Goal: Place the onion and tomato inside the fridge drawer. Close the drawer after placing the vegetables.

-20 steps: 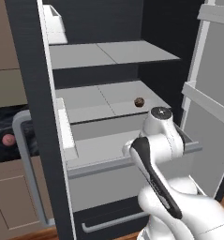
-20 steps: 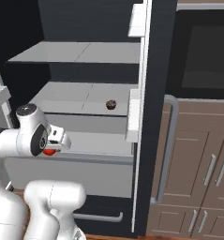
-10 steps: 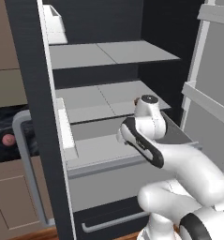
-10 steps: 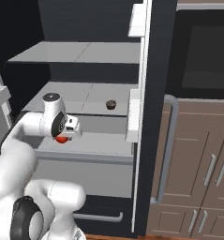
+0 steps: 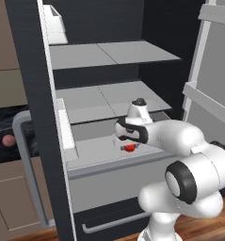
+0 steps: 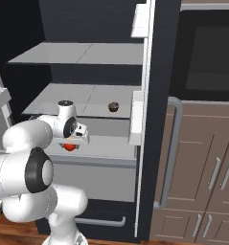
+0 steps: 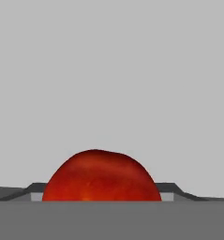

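The white arm's two-finger gripper [image 5: 128, 144] is reaching down into the wide, shallow light grey fridge drawer [image 5: 109, 176], which is standing pulled out below the fridge's lower shelf. Between the finger tips the small glossy red-orange tomato [image 5: 129, 148] is sitting pinched, low over the drawer's pale floor and toward its middle; from the right base view the tomato [image 6: 69, 146] is showing just under the gripper [image 6: 71, 141], nearer the drawer's [image 6: 111, 170] left side than its right wall. Whether it is touching the floor I cannot tell. In the hand view the tomato [image 7: 101, 176] is bulging up at the bottom against the plain grey floor of the drawer [image 7: 113, 70].

The small pinkish-purple round onion [image 5: 8, 140] is lying well apart from the fridge, on the dark counter [image 5: 1, 148] at the left edge of the left base view, beyond the open fridge door's grey bar handle [image 5: 27, 169].

A small dark brown ball [image 6: 113, 106] is resting on the light grey lower shelf [image 6: 94, 98], toward its right front corner, above the drawer's back edge.
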Available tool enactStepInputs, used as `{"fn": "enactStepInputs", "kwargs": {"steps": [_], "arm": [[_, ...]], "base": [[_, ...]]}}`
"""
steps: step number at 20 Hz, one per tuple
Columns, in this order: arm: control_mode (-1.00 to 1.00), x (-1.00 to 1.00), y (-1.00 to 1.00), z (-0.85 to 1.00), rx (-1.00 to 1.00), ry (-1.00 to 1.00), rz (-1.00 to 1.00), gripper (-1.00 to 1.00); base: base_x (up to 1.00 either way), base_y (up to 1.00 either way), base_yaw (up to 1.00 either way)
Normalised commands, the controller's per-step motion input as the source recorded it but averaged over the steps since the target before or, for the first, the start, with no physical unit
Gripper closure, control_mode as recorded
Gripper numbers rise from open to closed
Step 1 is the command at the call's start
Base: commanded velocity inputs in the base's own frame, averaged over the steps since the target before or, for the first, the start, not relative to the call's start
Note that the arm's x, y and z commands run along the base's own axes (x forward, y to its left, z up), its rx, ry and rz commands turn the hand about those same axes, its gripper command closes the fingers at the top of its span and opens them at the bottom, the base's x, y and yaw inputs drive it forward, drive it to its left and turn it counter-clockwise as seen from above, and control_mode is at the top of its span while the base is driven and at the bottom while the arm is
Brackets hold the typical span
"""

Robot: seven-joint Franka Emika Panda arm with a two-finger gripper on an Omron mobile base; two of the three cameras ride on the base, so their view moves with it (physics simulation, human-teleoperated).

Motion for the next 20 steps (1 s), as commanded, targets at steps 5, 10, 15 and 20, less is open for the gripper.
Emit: {"fn": "enactStepInputs", "kwargs": {"steps": [5,10,15,20], "arm": [[-1.0,-0.14,0.02,-0.38,0.0,0.16,0.01,1.0],[-1.0,-0.65,0.0,-0.08,0.0,0.1,0.0,1.0],[-1.0,-0.59,0.0,0.0,0.0,0.15,0.0,1.0],[-1.0,-0.32,0.0,0.03,0.0,0.22,0.0,1.0]], "base": [[0.0,0.0,0.0],[0.0,0.0,0.0],[0.0,0.0,0.0],[0.0,0.0,0.0]]}}
